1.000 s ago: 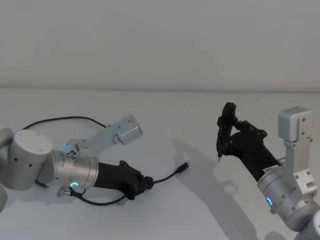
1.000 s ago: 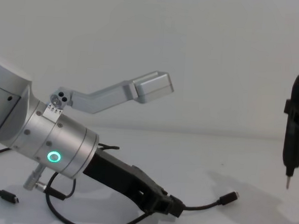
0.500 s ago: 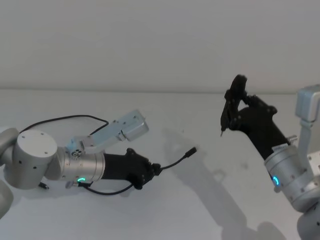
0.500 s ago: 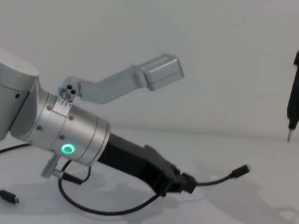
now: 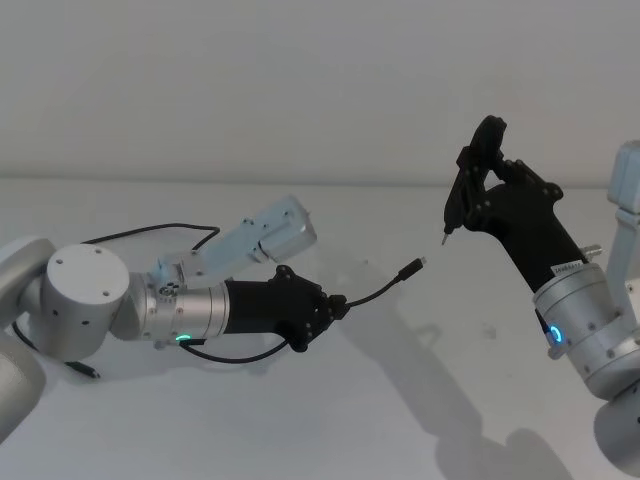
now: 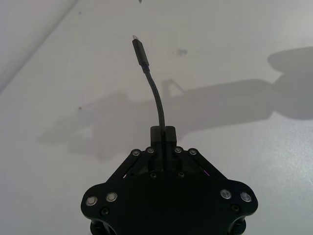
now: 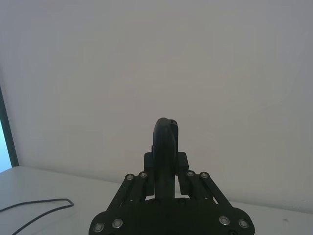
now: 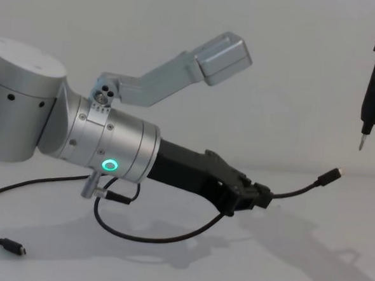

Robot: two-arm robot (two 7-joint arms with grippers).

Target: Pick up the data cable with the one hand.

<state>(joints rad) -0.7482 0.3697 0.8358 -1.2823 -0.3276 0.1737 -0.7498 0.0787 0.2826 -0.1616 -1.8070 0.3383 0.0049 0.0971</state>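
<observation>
Since a second ago my left arm has come up and forward, and the data cable (image 5: 378,292) has come with it, so the plug that hung low near the table (image 5: 400,400) now stands in the air, well clear of the surface. My left gripper (image 5: 336,305) has its jaws closed on the cable a short way behind the plug. The left wrist view shows the cord (image 6: 157,98) rising out from between my fingertips (image 6: 163,133) and curving off to the silvery tip. I judge that I took it there on purpose: close enough to the end that the free length holds its own bow and does not flop, far enough that the plug itself stays bare. From the chest view the stub reaches out to my right and slightly upward, with the cable (image 8: 299,190) untouched by anything but me. My right gripper (image 5: 487,190) has also risen. Its jaws are clamped on the slim pen-like tool (image 5: 455,210), held high with the point down and apart from the plug, though the lift has brought the plug nearer to its tip. The pick-up looks done to me, as the cable's working end is carried by my left hand alone.
</observation>
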